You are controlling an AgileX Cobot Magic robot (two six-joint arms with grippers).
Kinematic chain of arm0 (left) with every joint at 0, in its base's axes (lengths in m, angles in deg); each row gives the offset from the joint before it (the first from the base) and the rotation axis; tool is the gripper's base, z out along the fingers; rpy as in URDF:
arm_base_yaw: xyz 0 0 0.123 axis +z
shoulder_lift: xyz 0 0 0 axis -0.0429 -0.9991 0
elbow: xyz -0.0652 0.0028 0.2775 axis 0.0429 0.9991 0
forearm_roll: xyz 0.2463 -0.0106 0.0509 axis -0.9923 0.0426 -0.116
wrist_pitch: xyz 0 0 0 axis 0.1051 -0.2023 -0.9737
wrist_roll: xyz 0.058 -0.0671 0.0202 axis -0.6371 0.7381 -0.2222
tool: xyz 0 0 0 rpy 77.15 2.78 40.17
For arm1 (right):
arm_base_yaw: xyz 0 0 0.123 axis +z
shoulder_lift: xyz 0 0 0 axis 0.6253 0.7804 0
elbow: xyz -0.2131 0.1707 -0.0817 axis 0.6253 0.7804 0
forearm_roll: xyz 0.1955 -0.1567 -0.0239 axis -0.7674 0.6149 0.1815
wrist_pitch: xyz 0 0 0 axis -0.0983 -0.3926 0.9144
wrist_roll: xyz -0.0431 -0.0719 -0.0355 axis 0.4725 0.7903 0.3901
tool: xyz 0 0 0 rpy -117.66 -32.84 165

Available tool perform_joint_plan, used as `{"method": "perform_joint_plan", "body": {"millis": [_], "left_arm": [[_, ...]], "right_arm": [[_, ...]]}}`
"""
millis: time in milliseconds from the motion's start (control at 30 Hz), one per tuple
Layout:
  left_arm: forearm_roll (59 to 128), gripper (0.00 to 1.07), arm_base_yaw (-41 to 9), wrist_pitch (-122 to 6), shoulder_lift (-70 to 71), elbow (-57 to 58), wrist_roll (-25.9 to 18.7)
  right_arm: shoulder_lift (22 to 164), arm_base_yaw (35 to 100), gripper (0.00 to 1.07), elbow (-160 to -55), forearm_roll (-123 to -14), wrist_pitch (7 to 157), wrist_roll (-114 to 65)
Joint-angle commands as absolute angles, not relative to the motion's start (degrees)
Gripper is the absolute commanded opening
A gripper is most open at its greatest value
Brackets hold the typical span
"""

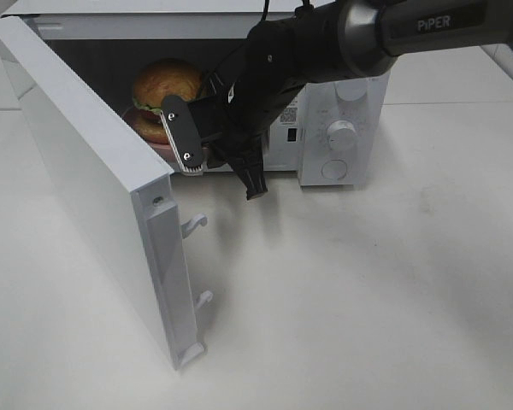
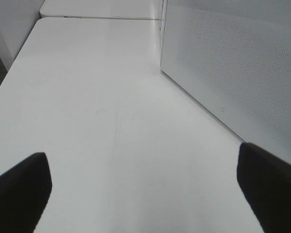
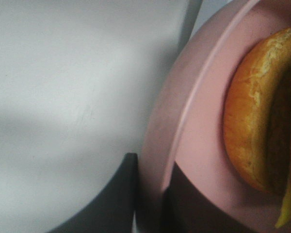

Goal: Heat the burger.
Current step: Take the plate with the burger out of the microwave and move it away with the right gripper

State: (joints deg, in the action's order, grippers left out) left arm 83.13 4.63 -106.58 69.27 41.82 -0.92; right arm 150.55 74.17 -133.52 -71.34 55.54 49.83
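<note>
- Currently the right hand (image 1: 218, 166) sits at the mouth of the microwave, fingers nearly closed on the rim of the pink plate (image 3: 184, 121); the right wrist view shows the rim passing between the two dark fingers (image 3: 194, 204).
- One finger, with a grey ribbed pad, faces the exterior camera; the other points down toward the counter (image 1: 368, 282).
- The burger (image 1: 167, 85) rests on the pink plate, inside the microwave cavity, toward its left side in the exterior view. Golden-brown bun, green lettuce edge and dark filling are visible.
- The microwave (image 1: 342, 128) stands on the white counter; its control panel with two round knobs is to the right of the cavity.
- The microwave door (image 1: 94, 179) stands wide open, swung out to the left, two latch hooks showing on its free edge.
- The left hand (image 2: 145, 194) is spread wide and holds nothing; it hangs over bare counter, near the perforated white door face.
</note>
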Motion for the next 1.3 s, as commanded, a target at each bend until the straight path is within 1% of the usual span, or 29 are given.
{"method": "perform_joint_plan", "body": {"millis": [33,333,433,500,800,1100,1300], "left_arm": [[83.0,0.95,4.8,-105.9,70.4,42.0,-1.0],[83.0,0.95,4.8,-105.9,70.4,42.0,-1.0],[83.0,0.95,4.8,-105.9,70.4,42.0,-1.0],[83.0,0.95,4.8,-105.9,70.4,42.0,-1.0],[83.0,0.95,4.8,-105.9,70.4,42.0,-1.0],[83.0,0.95,4.8,-105.9,70.4,42.0,-1.0],[83.0,0.95,4.8,-105.9,70.4,42.0,-1.0]], "right_arm": [[146.4,74.2,0.0,-129.1,-73.1,62.0,52.7],[140.9,74.3,0.0,-118.8,-73.1,70.2,52.8],[140.2,74.3,0.0,-117.6,-73.1,70.8,52.8],[138.1,74.3,0.0,-113.9,-73.1,71.8,52.9],[133.4,74.3,0.0,-106.4,-73.1,75.2,54.5],[127.2,74.4,0.0,-96.5,-72.7,79.1,54.7],[124.0,74.4,0.0,-92.3,-71.3,80.3,54.7]]}}
